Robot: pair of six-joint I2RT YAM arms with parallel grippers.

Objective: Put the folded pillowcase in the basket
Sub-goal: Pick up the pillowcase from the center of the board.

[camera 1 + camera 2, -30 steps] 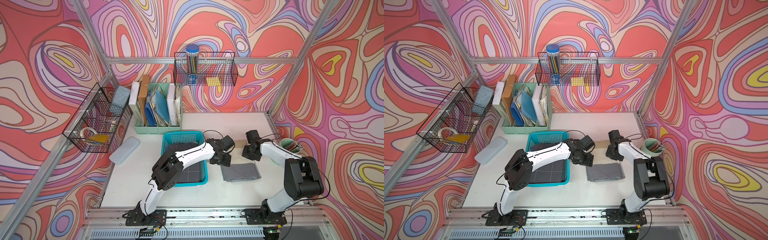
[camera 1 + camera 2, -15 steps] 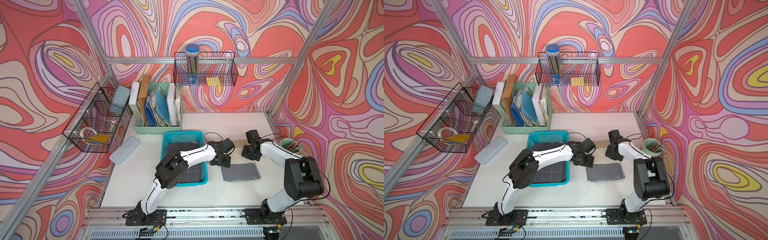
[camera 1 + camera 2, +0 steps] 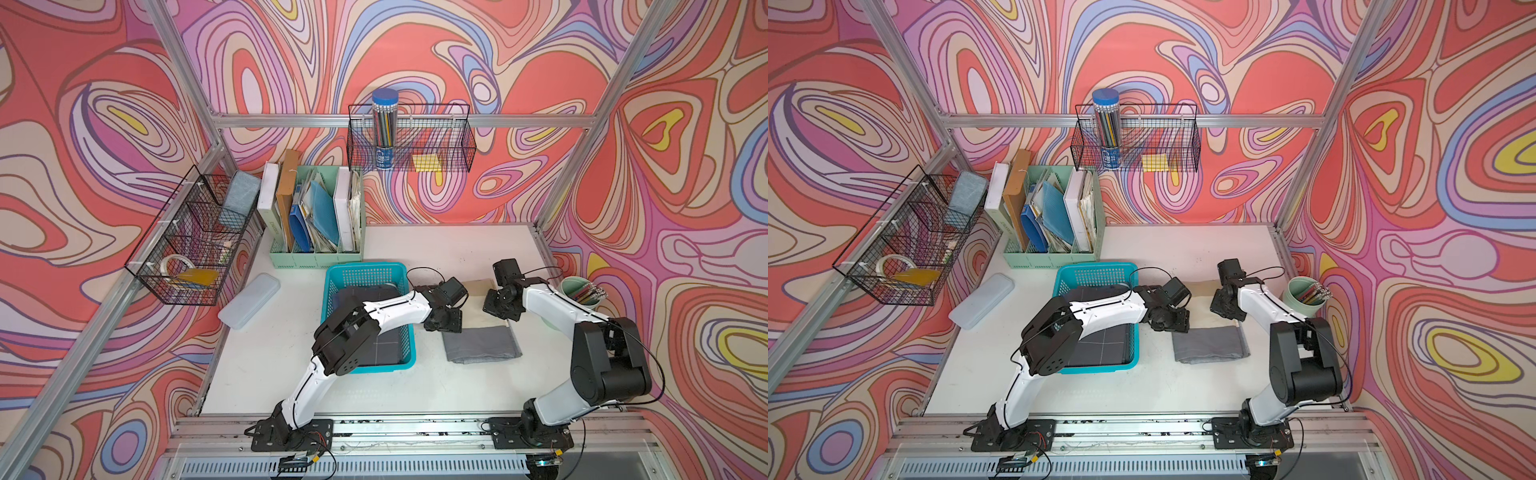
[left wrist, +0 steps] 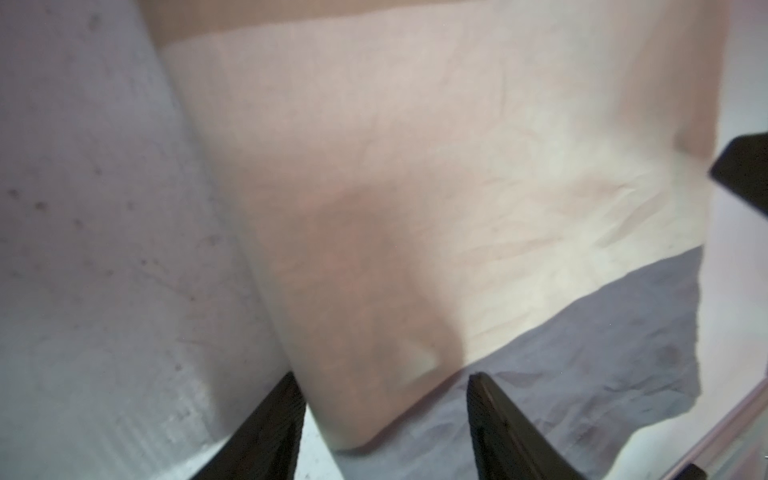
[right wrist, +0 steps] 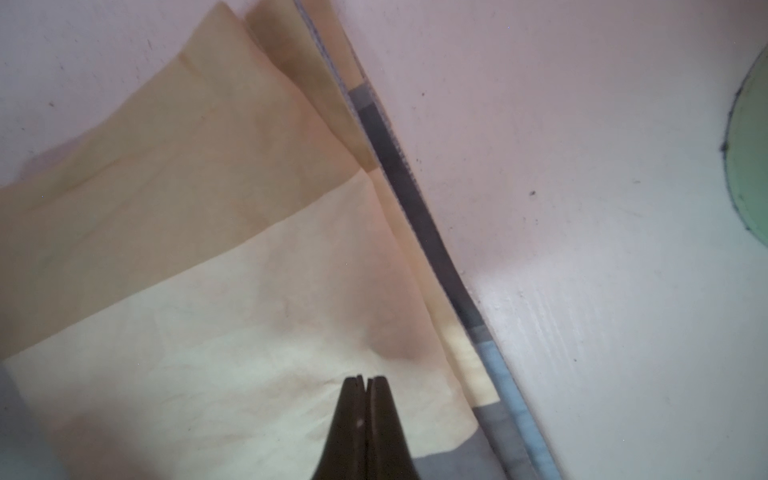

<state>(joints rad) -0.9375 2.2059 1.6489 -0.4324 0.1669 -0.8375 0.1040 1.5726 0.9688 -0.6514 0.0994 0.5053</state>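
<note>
The turquoise basket (image 3: 365, 269) (image 3: 1096, 268) stands mid-table with a dark, grid-lined cloth (image 3: 384, 347) inside; my left arm reaches across it. Right of it lies the folded pillowcase: beige fabric (image 3: 478, 305) (image 4: 415, 145) (image 5: 208, 332) overlapping grey fabric (image 3: 482, 345) (image 3: 1210, 344) (image 4: 582, 365). I cannot tell whether they are one piece. My left gripper (image 3: 444, 323) (image 4: 384, 380) is open, its fingers astride the beige corner where it meets the grey. Over the beige fabric near its right edge, my right gripper (image 3: 498, 307) (image 5: 365, 379) is shut and holds nothing.
A mint-green file organiser (image 3: 316, 257) stands behind the basket. To its left lies a translucent plastic case (image 3: 249, 301). A green cup of pencils (image 3: 579, 291) sits by the right wall. Black wire baskets hang on the left wall (image 3: 191, 237) and back wall (image 3: 409, 141).
My left arm's elbow has shifted slightly to the right while its gripper stays at the fabric's left edge. The right arm has not moved.
</note>
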